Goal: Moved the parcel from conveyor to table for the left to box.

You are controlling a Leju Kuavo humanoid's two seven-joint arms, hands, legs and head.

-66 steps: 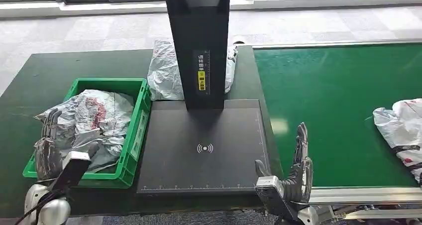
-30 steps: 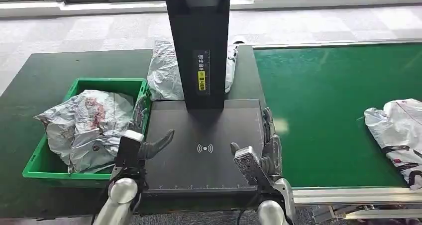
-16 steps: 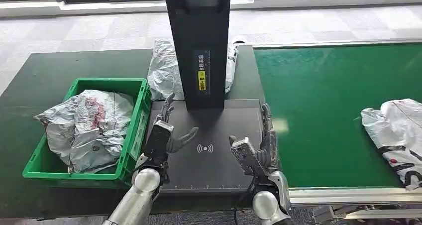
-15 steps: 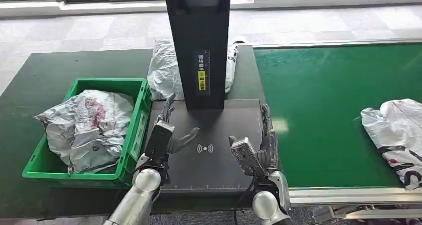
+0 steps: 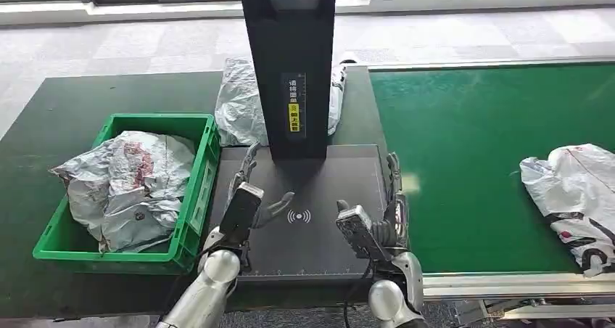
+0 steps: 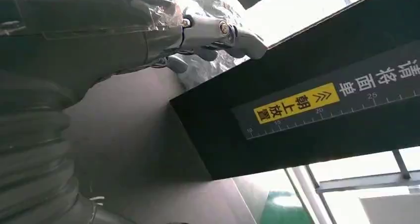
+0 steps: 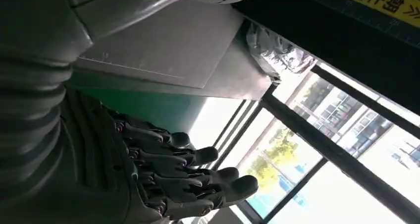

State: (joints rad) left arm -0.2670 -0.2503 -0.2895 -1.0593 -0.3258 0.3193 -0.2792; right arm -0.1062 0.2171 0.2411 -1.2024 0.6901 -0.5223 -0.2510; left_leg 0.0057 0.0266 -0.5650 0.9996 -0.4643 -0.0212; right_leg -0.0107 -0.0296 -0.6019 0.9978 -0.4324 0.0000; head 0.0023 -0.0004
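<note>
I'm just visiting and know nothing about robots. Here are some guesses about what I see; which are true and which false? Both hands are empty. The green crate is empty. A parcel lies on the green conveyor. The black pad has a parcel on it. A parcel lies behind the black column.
1. Both hands are empty. True: the left hand and right hand hold nothing, fingers apart.
2. The green crate is empty. False: a crumpled grey parcel fills it.
3. A parcel lies on the conveyor. True: a white parcel at its right end.
4. The black pad has a parcel on it. False: it is bare.
5. A parcel lies behind the black column. True: a grey bag.
</note>
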